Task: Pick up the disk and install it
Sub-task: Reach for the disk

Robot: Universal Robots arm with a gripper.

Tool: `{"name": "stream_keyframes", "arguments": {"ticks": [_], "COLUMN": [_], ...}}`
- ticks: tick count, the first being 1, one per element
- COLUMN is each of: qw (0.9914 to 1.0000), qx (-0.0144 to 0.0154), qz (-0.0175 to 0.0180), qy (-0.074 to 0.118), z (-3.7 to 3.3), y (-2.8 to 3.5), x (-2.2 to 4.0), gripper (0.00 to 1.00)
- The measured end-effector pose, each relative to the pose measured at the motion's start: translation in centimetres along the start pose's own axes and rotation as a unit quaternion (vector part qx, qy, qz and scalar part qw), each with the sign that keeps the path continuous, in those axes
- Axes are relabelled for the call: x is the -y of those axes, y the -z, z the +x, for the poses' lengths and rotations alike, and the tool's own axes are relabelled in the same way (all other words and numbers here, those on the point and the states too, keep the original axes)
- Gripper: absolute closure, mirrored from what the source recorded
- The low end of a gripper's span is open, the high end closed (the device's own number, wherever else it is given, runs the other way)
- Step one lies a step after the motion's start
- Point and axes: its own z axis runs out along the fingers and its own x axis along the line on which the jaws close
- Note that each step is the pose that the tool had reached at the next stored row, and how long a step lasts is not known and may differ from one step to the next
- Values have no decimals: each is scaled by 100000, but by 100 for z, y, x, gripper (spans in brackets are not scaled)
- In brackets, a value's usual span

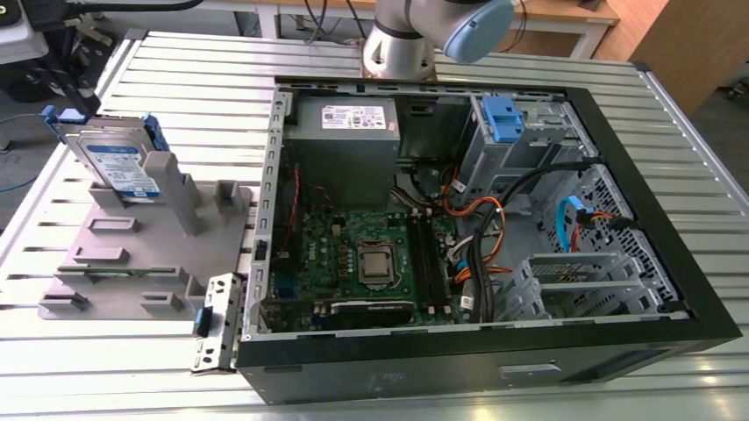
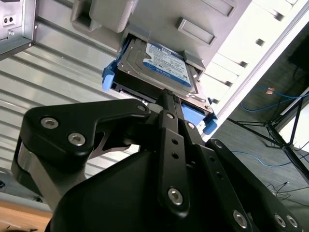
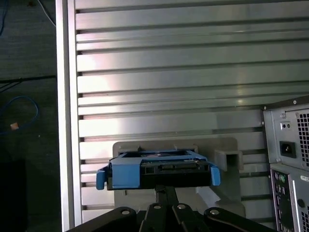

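The disk (image 1: 117,167) stands on edge in the grey stand (image 1: 129,254) at the exterior view's left, beside the open case (image 1: 468,373). The gripper (image 2: 169,96) sits at its upper end, jaws drawn together. The disk is likely dense, rigid and shock-sensitive, and its blue side rails look like the safest hold.

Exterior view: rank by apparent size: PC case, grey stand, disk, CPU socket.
1. PC case
2. grey stand
3. disk, upright in the stand
4. CPU socket
No close calls.
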Motion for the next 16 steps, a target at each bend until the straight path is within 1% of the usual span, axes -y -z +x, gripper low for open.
{"name": "stream_keyframes", "arguments": {"ticks": [3,5,10,16], "qw": [100000,100000,99999,99999], "qx": [-196,-273,-300,-344], "qz": [51,93,109,363], "qy": [-16,-18,-21,-26], "z": [0,0,4,6], "y": [-18,-34,-69,-116], "x": [0,-8,-55,-81], "gripper": [89,89,89,89]}}
